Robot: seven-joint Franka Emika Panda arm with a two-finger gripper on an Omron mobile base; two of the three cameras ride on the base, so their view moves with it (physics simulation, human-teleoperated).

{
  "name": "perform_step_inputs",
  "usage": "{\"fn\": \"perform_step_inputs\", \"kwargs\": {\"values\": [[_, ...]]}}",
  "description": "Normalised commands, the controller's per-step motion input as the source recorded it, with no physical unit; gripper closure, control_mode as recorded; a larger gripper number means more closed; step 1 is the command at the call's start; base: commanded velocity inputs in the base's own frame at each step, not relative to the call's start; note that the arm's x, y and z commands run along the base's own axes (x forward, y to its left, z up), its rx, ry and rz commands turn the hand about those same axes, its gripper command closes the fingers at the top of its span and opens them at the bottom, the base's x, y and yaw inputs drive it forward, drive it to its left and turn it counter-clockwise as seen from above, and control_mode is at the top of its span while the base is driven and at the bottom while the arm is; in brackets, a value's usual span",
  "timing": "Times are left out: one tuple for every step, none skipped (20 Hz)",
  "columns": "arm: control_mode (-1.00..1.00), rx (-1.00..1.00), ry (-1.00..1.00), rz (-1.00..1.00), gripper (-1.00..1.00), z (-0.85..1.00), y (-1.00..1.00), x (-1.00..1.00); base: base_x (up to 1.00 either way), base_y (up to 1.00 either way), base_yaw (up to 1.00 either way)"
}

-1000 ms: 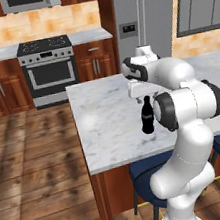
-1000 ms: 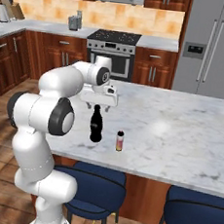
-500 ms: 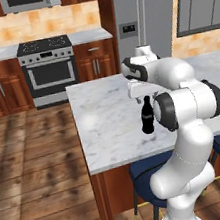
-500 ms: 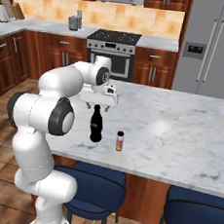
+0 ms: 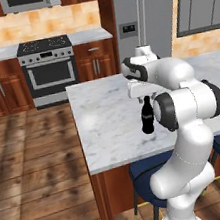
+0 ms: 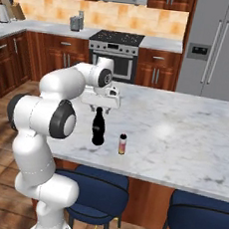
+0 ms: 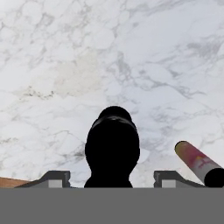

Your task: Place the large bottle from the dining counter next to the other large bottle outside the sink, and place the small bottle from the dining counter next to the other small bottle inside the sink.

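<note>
The large bottle (image 5: 147, 118) (image 6: 99, 130) is all black and stands upright near the front edge of the white marble dining counter (image 5: 102, 113) (image 6: 185, 129). My gripper (image 5: 143, 96) (image 6: 100, 105) hangs straight down over its cap. In the hand view the bottle (image 7: 112, 148) sits between my two fingertips (image 7: 57, 177), with a small gap on each side, so the gripper (image 7: 112, 179) is open around it. The small bottle (image 6: 123, 144) (image 7: 199, 162), pale orange-pink with a dark cap, stands upright just beside the large one. The sink and the other bottles are out of view.
Blue stools (image 6: 98, 190) (image 6: 201, 215) are tucked under the counter's near edge. Behind the island are a steel stove (image 5: 49, 66) and a grey fridge (image 5: 142, 15). Bare marble (image 7: 109, 52) stretches beyond the bottles.
</note>
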Motion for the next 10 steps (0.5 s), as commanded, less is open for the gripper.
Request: {"fn": "perform_step_inputs", "kwargs": {"values": [[-1.00, 0.00, 0.00, 0.00, 1.00, 0.00, 0.00, 0.00, 0.00, 0.00, 0.00], [-1.00, 0.00, 0.00, 0.00, 1.00, 0.00, 0.00, 0.00, 0.00, 0.00, 0.00], [-1.00, 0.00, 0.00, 0.00, 1.00, 0.00, 0.00, 0.00, 0.00, 0.00, 0.00], [-1.00, 0.00, 0.00, 0.00, 1.00, 0.00, 0.00, 0.00, 0.00, 0.00, 0.00], [-1.00, 0.00, 0.00, 0.00, 1.00, 0.00, 0.00, 0.00, 0.00, 0.00, 0.00], [-1.00, 0.00, 0.00, 0.00, 1.00, 0.00, 0.00, 0.00, 0.00, 0.00, 0.00], [-1.00, 0.00, 0.00, 0.00, 1.00, 0.00, 0.00, 0.00, 0.00, 0.00, 0.00], [-1.00, 0.00, 0.00, 0.00, 1.00, 0.00, 0.00, 0.00, 0.00, 0.00, 0.00], [-1.00, 0.00, 0.00, 0.00, 1.00, 0.00, 0.00, 0.00, 0.00, 0.00, 0.00], [-1.00, 0.00, 0.00, 0.00, 1.00, 0.02, 0.00, 0.00, 0.00, 0.00, 0.00]]}}
